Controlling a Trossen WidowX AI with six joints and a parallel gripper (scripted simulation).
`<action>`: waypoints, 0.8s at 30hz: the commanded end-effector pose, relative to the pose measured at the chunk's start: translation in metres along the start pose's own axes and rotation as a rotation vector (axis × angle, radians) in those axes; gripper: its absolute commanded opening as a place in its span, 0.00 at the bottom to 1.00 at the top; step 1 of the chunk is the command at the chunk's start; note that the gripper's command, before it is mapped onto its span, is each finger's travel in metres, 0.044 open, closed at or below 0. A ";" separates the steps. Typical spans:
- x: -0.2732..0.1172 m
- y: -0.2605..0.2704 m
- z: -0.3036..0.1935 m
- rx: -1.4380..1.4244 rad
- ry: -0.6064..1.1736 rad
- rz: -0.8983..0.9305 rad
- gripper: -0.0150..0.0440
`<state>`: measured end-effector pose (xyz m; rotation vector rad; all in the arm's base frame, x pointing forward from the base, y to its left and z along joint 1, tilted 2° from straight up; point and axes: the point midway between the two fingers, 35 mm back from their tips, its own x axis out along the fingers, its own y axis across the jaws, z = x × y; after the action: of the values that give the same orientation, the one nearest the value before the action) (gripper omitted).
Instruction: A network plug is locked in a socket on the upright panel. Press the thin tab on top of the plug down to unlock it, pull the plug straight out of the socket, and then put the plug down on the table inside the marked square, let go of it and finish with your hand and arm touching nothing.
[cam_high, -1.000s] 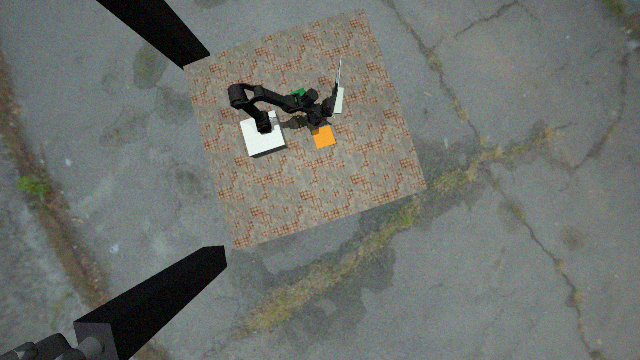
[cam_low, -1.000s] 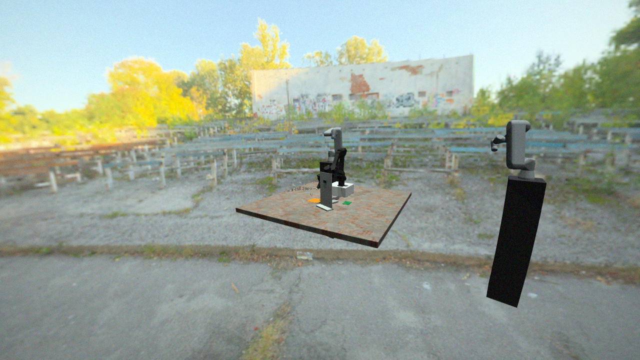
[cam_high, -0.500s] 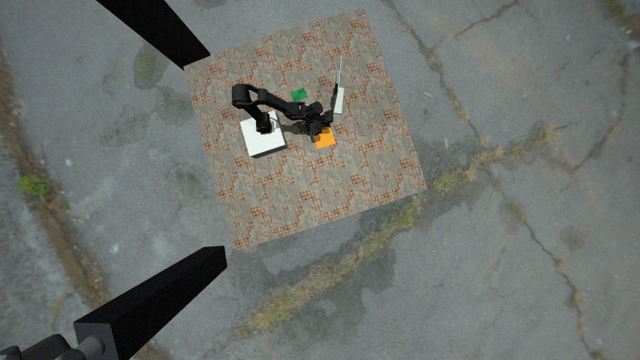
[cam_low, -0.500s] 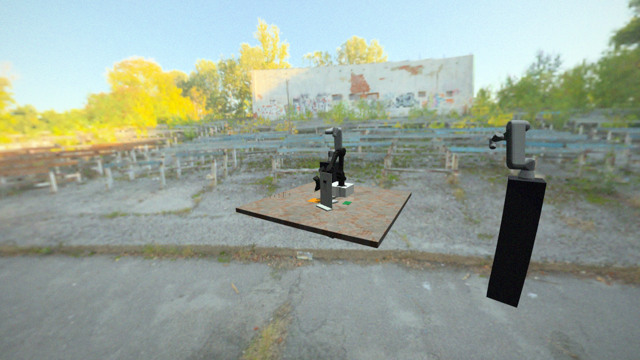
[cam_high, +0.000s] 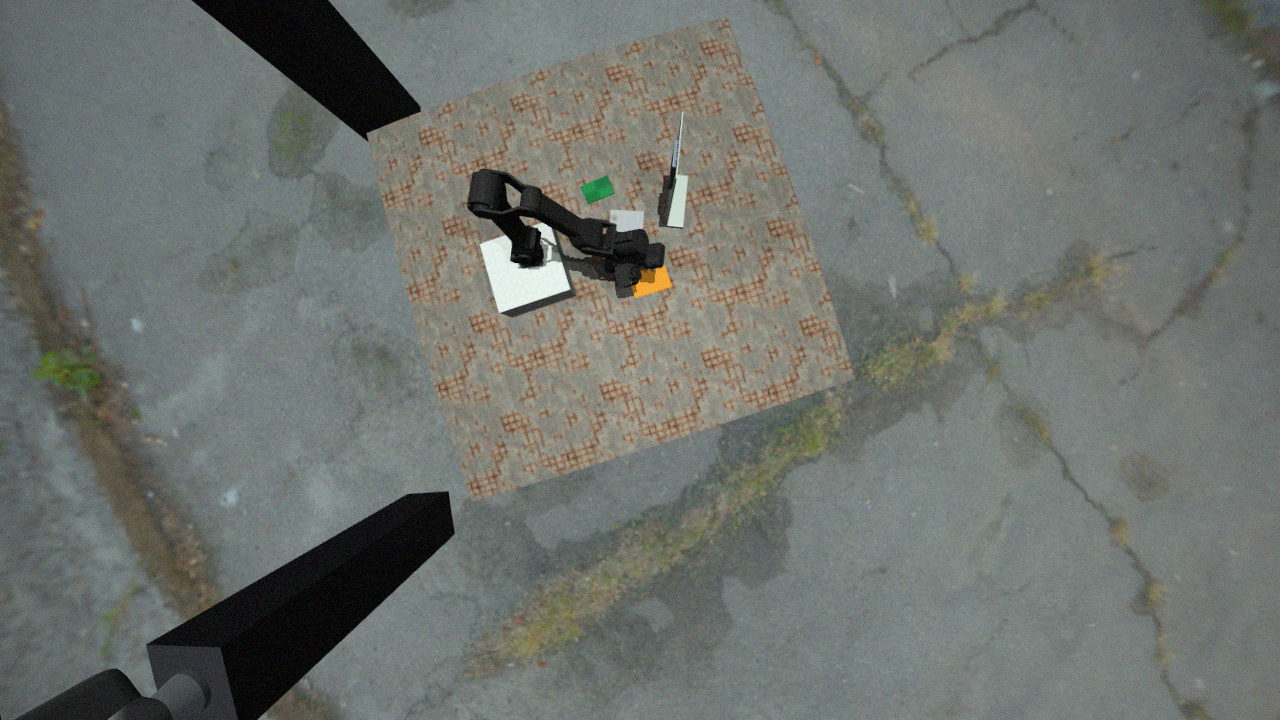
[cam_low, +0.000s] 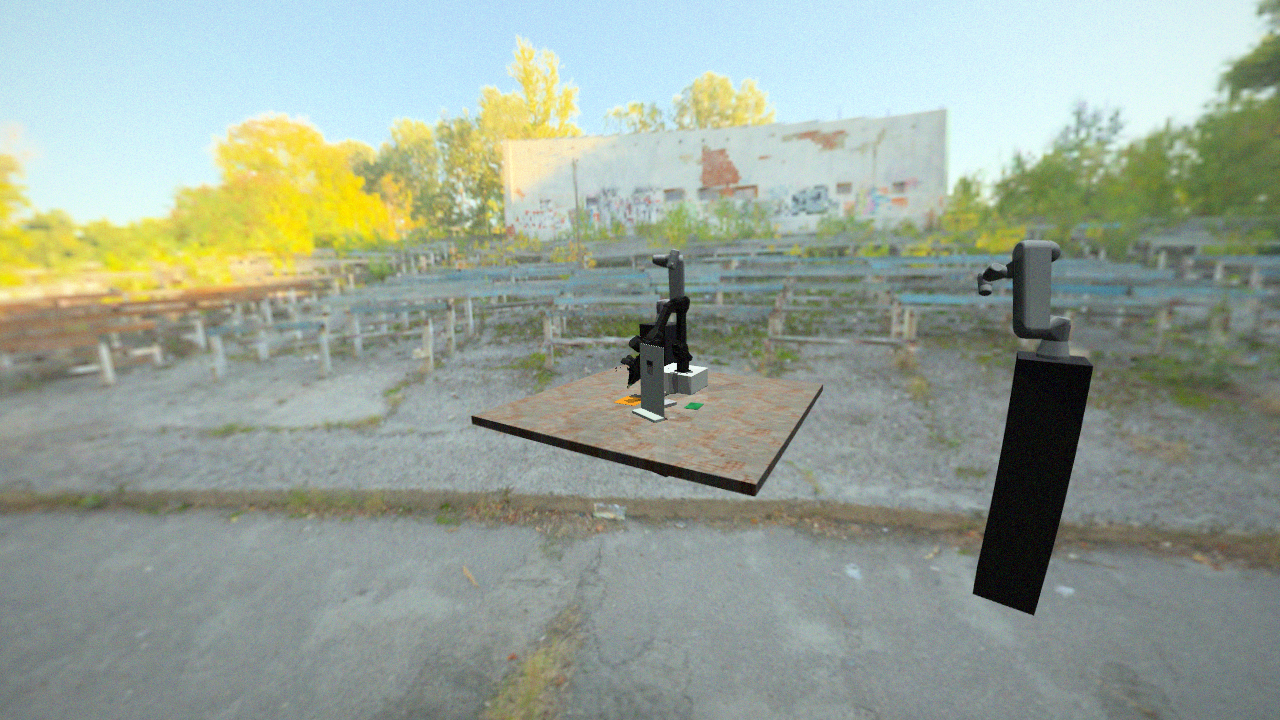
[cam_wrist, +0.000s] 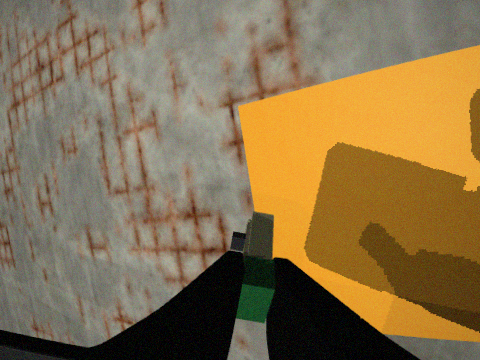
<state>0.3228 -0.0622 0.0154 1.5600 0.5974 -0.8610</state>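
Across the middle of the top view lies the bench (cam_high: 626, 376), a patterned slab tilted in the frame. Left of its centre sits the white base block (cam_high: 523, 273), and the black arm (cam_high: 572, 228) reaches from it toward the right. Upper right of the arm stands the panel (cam_high: 677, 170), upright and seen nearly edge-on, well apart from the hand. Below the hand lies the orange square (cam_high: 656, 282), partly hidden by it; a green patch (cam_high: 597, 188) and a pale patch (cam_high: 626, 218) lie higher up. At the bottom of the wrist view the hand (cam_wrist: 256, 274) is pinching the plug (cam_wrist: 259, 267), a small green and grey piece, its tip over the square's left edge (cam_wrist: 374, 140).
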 end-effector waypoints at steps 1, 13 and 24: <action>0.001 -0.002 0.003 0.010 0.008 -0.015 0.25; 0.012 -0.008 0.003 0.010 0.008 -0.015 0.25; 0.023 -0.014 0.003 0.010 0.008 -0.015 0.25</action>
<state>0.3252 -0.0657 -0.0062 1.5722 0.6049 -0.8699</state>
